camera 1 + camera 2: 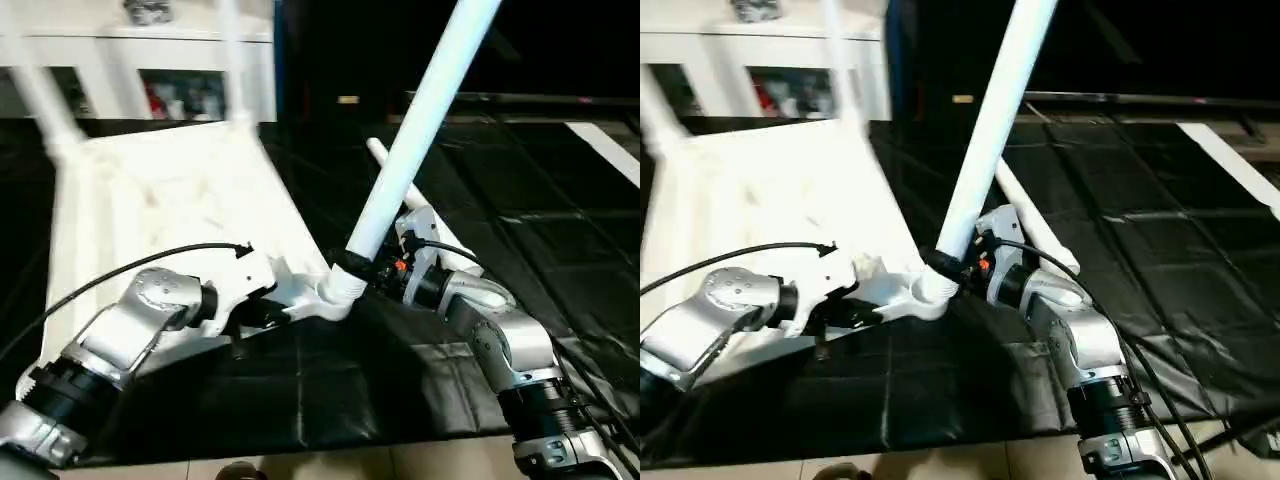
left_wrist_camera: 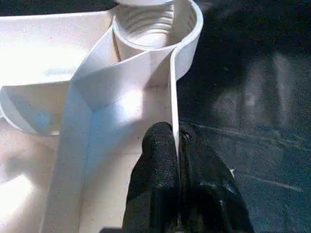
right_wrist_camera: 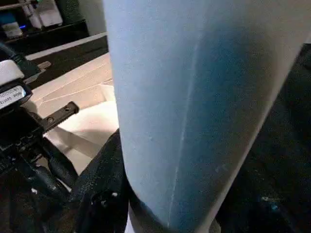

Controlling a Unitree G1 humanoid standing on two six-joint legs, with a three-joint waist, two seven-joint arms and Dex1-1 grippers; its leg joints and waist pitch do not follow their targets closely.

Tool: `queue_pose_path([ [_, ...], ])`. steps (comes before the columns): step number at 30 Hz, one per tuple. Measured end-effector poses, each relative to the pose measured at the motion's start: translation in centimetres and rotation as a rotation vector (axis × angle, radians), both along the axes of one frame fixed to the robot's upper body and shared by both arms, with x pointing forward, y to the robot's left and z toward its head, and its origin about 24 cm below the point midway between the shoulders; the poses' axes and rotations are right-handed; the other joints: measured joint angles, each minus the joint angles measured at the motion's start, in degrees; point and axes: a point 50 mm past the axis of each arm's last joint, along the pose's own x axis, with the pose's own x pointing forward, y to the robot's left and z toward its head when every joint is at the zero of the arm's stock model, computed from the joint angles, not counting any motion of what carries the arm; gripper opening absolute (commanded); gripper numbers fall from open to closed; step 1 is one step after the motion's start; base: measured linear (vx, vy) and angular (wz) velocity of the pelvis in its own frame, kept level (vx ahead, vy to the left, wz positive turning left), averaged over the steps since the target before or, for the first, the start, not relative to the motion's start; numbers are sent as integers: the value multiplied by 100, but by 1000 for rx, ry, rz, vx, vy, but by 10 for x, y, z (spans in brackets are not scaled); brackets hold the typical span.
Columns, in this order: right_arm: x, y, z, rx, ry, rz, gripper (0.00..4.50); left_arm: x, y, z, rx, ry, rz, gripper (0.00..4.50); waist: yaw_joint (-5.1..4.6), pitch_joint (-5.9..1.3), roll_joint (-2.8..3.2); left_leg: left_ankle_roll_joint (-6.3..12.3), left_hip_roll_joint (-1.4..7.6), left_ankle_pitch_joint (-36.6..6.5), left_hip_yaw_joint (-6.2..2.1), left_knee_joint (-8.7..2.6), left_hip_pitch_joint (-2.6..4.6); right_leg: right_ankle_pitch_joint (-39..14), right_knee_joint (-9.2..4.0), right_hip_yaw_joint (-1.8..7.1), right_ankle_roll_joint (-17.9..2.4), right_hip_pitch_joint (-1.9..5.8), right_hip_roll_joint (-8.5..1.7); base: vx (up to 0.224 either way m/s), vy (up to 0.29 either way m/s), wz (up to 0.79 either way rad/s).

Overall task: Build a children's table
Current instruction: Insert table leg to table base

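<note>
The white table top [image 1: 170,200] lies upside down on a black mat, ribbed side up. Two legs [image 1: 45,100] [image 1: 232,60] stand up from its far corners. My left gripper [image 2: 176,141] is shut on the thin rim wall beside the near right corner socket [image 2: 150,24]. My right gripper [image 1: 365,268] is shut around the lower end of a third leg [image 1: 420,120]. That leg leans up and to the right, with its foot at that socket [image 1: 335,290]. How far in it sits I cannot tell. Another leg [image 1: 1035,225] lies on the mat behind my right wrist.
A white cabinet [image 1: 150,60] with glass doors stands behind the table top. The black mat [image 1: 560,220] stretches to the right, with a pale strip [image 1: 605,150] at its far right. Light floor [image 1: 330,465] shows along the near edge.
</note>
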Motion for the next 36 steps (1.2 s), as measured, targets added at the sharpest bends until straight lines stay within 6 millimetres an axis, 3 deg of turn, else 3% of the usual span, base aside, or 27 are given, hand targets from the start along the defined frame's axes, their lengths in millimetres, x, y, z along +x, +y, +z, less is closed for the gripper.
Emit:
queue_pose_path([
  [17, -1, 14, -7, -57, -6, 84, 191, 14, -2, -4, -34, 60, 4, 0, 74, -15, -23, 0, 0, 0, 0, -1, 8, 0, 1, 0, 0, 11, -2, 0, 0, 0],
  [36, 4, 8, -6, -121, -26, 109, 191, 19, 0, -5, -60, 105, 9, 0, 81, -20, -21, 0, 0, 0, -1, -6, 13, 0, 3, -1, 0, 11, -2, 0, 0, 0],
])
